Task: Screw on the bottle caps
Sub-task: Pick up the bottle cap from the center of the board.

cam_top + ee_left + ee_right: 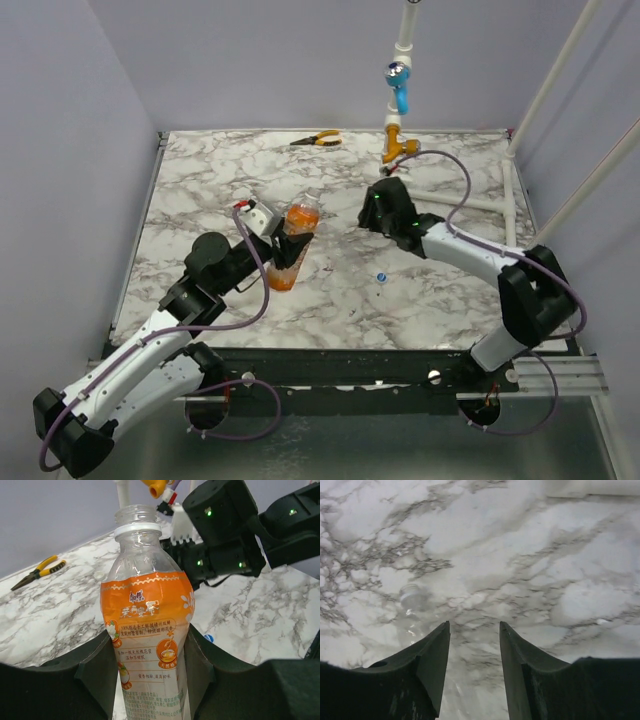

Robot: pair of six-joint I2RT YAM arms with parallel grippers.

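The bottle (288, 250) is clear with an orange label and stands nearly upright in my left gripper (280, 240), its neck open and uncapped. In the left wrist view the fingers (95, 675) press both sides of the bottle (147, 625), so the left gripper (150, 650) is shut on it. A tiny blue cap (382, 277) lies on the marble right of the bottle and peeks out beside a finger in the left wrist view (208, 638). My right gripper (472, 625) is open and empty above the table (372, 212). A clear bottle, blurred, lies left of its fingers.
Yellow-handled pliers (318, 140) lie at the back edge of the table. A white pipe with a blue valve handle (399, 88) and an orange one (397, 146) stands at the back right. White rods run along the right side.
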